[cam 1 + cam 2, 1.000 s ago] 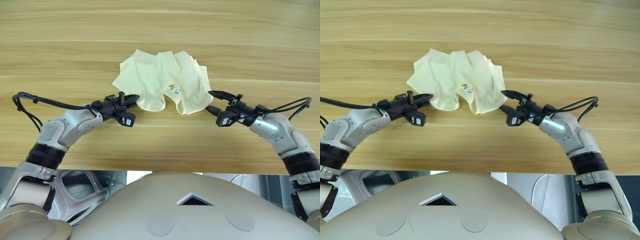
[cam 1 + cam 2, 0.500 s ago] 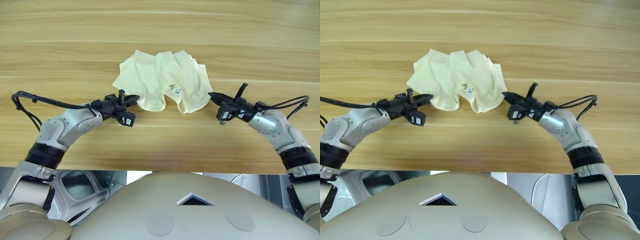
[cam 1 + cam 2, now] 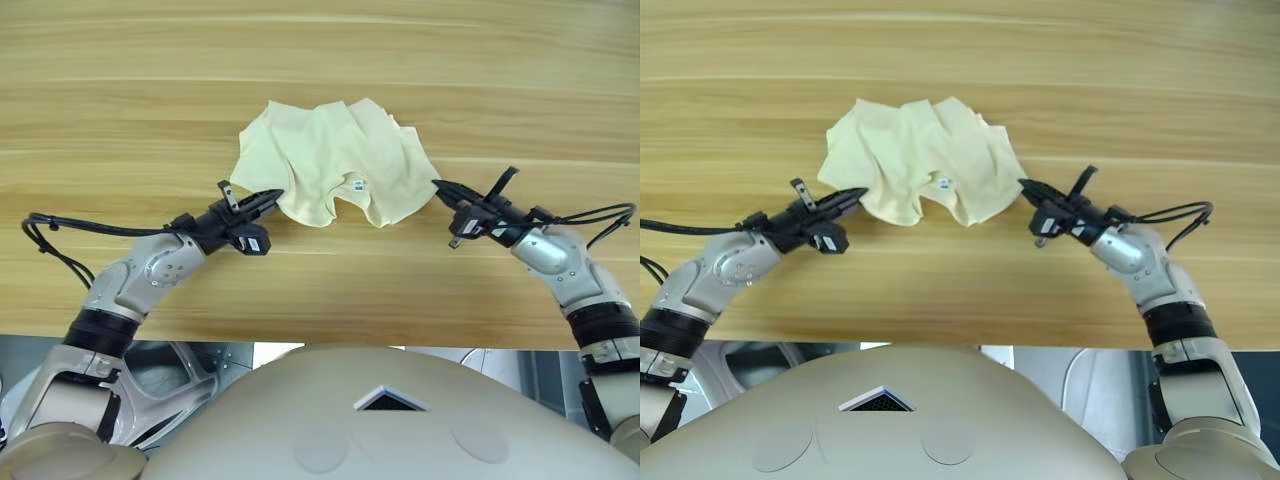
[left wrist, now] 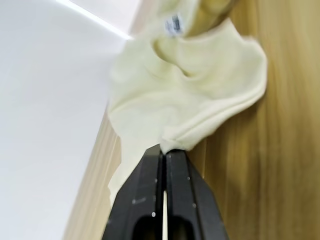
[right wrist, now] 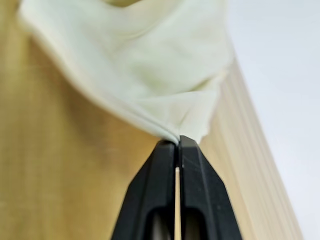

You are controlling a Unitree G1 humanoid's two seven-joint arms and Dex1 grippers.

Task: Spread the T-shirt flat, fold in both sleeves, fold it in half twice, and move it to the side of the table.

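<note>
The pale yellow T-shirt lies in a crumpled heap on the wooden table, a little back from the near edge. The left gripper is pinched tight on the shirt's left edge. The right gripper is pinched tight on its right edge. Each one has only a small bit of cloth at its very tips. The job right now looks like lifting the shirt off the table. To do it well, both arms should rise together slowly and evenly. A hard tug could make the thin cloth slip out. The shirt is bunched up in the middle.
</note>
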